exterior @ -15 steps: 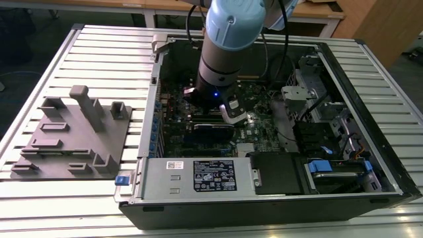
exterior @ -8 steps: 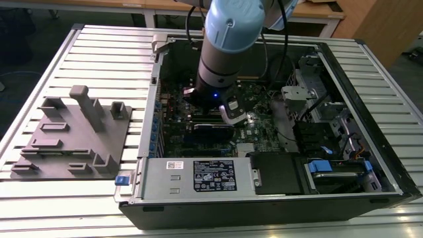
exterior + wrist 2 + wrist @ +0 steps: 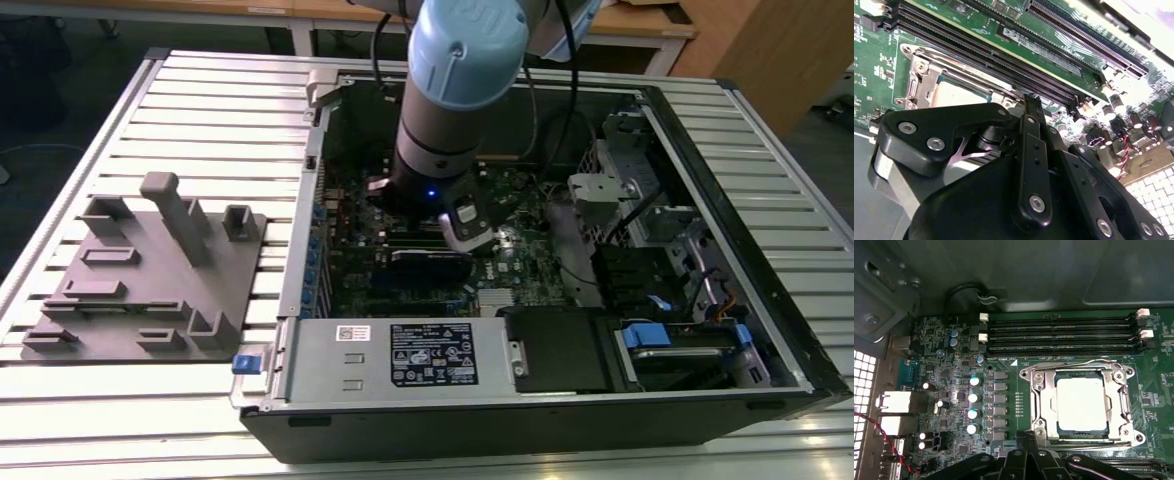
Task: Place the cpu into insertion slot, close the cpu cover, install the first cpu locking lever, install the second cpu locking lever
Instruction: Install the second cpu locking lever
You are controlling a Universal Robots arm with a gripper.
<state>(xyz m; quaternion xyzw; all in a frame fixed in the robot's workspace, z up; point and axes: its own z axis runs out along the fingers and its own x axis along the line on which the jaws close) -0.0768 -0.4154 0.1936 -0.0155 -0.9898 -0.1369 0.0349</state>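
The gripper (image 3: 1026, 437) has its jaws shut tight together with nothing between them; the tips sit right at the edge of the slot (image 3: 1080, 405); the cpu (image 3: 1080, 404) lies flat in the slot, just past the tips; the cover (image 3: 1039, 395) is down around it; long black memory slots (image 3: 1059, 332) run beyond that; open board lies beside.

memory slots (image 3: 1059, 332) beside socket, case wall (image 3: 1004, 270) beyond
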